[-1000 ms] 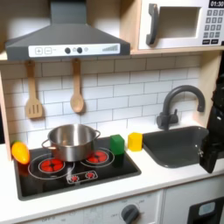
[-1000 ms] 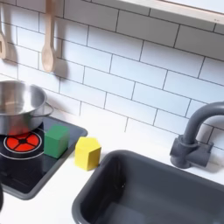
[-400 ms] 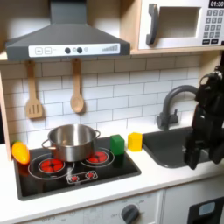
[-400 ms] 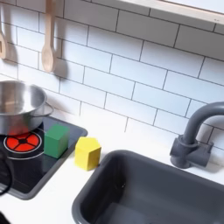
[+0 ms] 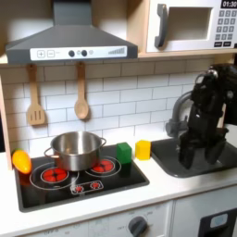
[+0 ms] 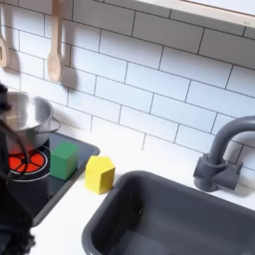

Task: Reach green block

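While the black arm [image 5: 208, 111] hangs over the sink [image 5: 190, 159], its gripper [image 5: 188, 157] blurs; jaws open. Steel pot [image 5: 76, 148] on the stovetop [image 5: 79, 178]. Green block [image 5: 122, 152] at stovetop's corner, just beside the yellow block [image 5: 143, 149].

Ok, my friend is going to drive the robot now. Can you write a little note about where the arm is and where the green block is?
Gripper: hanging over the sink in the first exterior view, holding nothing; it is open.
Green block: on the right rear corner of the stove top, between the steel pot and the yellow block on the counter. In the second exterior view the green block sits just left of the yellow block.
Done: nothing touched, the block is free.
Left: move the arm toward the first exterior view's left, past the yellow block, down to the green block.
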Controlling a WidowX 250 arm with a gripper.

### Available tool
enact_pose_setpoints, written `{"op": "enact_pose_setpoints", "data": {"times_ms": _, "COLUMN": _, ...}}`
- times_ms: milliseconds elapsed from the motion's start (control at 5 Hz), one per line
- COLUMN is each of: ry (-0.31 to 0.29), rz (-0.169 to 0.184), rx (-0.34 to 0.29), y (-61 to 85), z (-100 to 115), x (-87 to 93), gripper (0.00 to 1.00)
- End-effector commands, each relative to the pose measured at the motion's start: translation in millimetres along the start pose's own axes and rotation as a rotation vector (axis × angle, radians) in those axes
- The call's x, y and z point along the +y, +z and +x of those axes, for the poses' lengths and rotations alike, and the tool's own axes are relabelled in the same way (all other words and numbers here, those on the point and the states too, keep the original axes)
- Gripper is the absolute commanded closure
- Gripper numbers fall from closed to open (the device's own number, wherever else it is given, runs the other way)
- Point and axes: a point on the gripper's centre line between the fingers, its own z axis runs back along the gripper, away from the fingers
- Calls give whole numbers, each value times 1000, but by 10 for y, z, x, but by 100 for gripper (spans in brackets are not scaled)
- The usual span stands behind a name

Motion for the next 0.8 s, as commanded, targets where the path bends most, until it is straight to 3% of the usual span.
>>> {"op": "enact_pose_setpoints", "data": {"times_ms": 0, "ry": 7, "rz": 12, "rx": -13, "y": -49, "z": 319, "x": 78, "gripper": 0}}
{"op": "enact_pose_setpoints", "data": {"times_ms": 600, "ry": 30, "rz": 21, "rx": -28, "y": -146, "z": 772, "x": 131, "gripper": 0}}
